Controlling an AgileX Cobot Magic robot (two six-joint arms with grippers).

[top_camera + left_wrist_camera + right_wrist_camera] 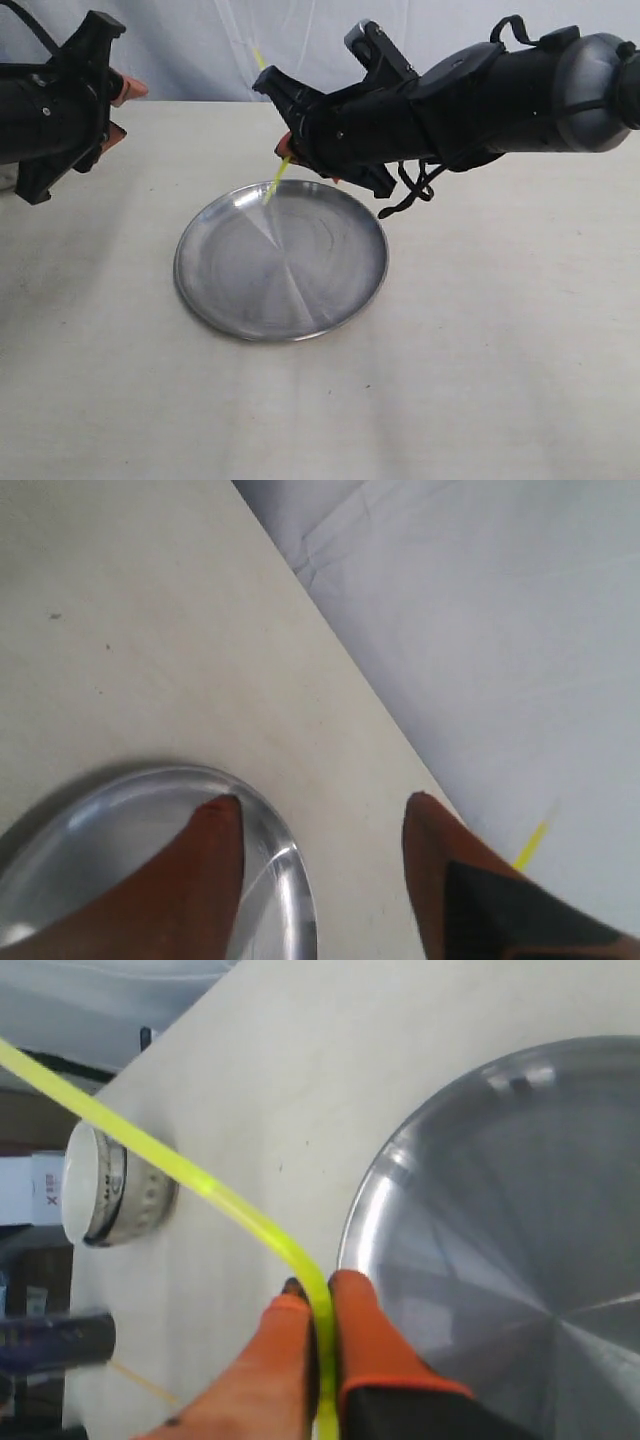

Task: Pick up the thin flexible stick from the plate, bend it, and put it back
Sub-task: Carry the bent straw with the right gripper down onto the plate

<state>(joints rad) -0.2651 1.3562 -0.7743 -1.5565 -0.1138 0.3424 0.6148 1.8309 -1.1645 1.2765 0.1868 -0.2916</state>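
The round steel plate (290,270) lies on the pale table, and nothing rests on it. My right gripper (285,150) hangs over its far rim, shut on the thin yellow-green stick (272,187). The stick's lower end points down at the plate, and its upper part shows above the gripper against the backdrop. In the right wrist view the stick (200,1185) curves away from the pinched fingers of the gripper (320,1290), beside the plate rim (365,1210). My left gripper (122,112) hovers at the far left, open and holding nothing. Its view shows the gripper (320,800), the plate rim (295,880) and a bit of stick (530,845).
A small white bowl (100,1185) stands on the table near the far corner, beside a dark cylinder (50,1340) off the table's edge. A pale cloth backdrop (220,40) hangs behind the table's far edge.
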